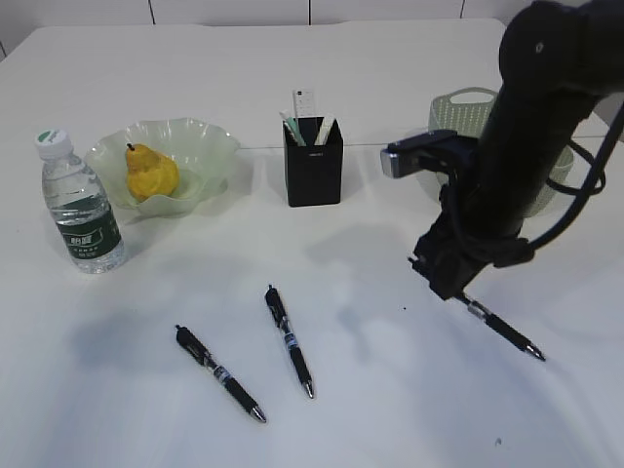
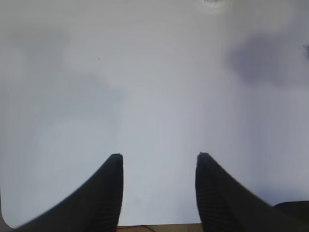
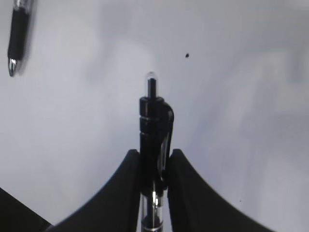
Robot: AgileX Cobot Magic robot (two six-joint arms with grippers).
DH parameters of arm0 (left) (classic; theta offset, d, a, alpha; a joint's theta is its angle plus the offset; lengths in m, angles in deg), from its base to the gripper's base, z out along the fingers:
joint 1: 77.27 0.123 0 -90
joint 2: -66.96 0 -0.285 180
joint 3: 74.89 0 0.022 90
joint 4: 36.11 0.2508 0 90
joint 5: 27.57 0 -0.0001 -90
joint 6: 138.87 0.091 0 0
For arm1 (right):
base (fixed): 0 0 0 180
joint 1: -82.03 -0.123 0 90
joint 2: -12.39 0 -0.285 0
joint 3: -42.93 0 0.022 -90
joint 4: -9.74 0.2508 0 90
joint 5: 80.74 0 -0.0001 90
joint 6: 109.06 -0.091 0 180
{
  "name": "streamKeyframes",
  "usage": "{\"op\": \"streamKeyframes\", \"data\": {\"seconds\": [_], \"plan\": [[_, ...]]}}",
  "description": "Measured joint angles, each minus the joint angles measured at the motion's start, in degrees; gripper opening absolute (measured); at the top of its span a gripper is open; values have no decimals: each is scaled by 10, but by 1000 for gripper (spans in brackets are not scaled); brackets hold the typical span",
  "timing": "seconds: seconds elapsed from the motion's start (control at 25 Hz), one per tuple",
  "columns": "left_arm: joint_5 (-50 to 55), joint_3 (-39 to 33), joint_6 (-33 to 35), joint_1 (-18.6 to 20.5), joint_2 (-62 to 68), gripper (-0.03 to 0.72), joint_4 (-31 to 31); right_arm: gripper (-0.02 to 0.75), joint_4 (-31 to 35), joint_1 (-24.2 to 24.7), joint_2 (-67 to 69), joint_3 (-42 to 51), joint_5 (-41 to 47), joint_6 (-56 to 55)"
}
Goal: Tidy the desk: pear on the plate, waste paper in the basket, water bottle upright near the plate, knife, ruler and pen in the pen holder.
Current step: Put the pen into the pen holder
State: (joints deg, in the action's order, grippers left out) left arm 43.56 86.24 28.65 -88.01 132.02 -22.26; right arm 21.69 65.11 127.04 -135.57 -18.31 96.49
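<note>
Two black pens (image 1: 219, 373) (image 1: 290, 340) lie loose on the white surface (image 1: 390, 409), their print too small to read. The right claw (image 3: 154, 166) is clamped on a third pen (image 3: 153, 125), black with a clear barrel. The left claw (image 2: 159, 159) stands apart over bare surface. Farther back, the bottle (image 1: 80, 205) stands upright beside the plate (image 1: 210, 146), its green label's white writing illegible; the pear (image 1: 149, 174) sits in the plate. The black holder (image 1: 313, 166) has a small white piece with unreadable marks standing in it. The basket (image 1: 458, 107) is behind the arm.

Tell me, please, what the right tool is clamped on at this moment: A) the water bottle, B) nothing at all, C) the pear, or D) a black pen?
D: in the right wrist view the right tool has its fingers closed on the barrel of a black pen, and the exterior view shows that pen's tip sticking out below the arm.
</note>
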Motion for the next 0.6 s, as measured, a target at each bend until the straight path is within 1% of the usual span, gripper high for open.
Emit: {"op": "streamKeyframes", "data": {"seconds": [0.16,0.4,0.6], "plan": [[0,0,0,0,0,342,0,155,0,0,0,-69,30,-25],[0,0,0,0,0,341,0,155,12,0,0,-162,37,-33],[0,0,0,0,0,341,0,155,26,0,0,-205,24,-53]]}}
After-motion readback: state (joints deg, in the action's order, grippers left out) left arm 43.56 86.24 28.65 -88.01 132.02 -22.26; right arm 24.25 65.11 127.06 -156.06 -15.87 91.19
